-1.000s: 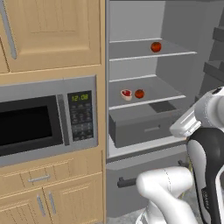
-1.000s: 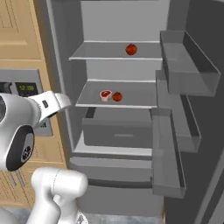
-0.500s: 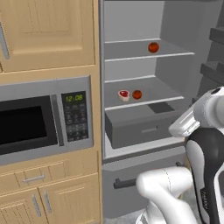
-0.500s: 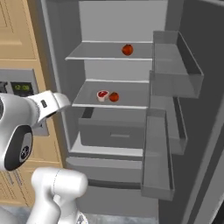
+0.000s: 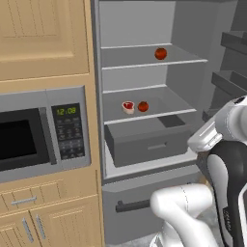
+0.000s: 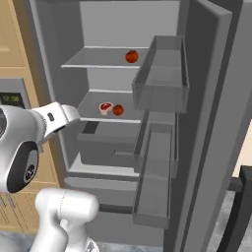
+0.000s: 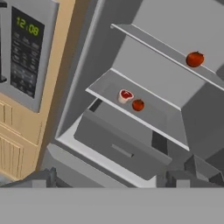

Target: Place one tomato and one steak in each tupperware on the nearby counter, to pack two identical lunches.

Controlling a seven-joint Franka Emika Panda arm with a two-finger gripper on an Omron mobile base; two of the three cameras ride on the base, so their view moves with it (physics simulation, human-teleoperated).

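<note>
Two spread fingertips of the gripper (image 7: 109,179) face the open fridge; ahead, a steak (image 7: 126,96) lies beside a tomato (image 7: 138,105), another tomato (image 7: 194,59) beyond. A careless reach could roll the tomato away.

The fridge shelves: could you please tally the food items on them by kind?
tomato: 2, one on the upper shelf and one on the middle shelf
steak: 1
Total: 3
</note>
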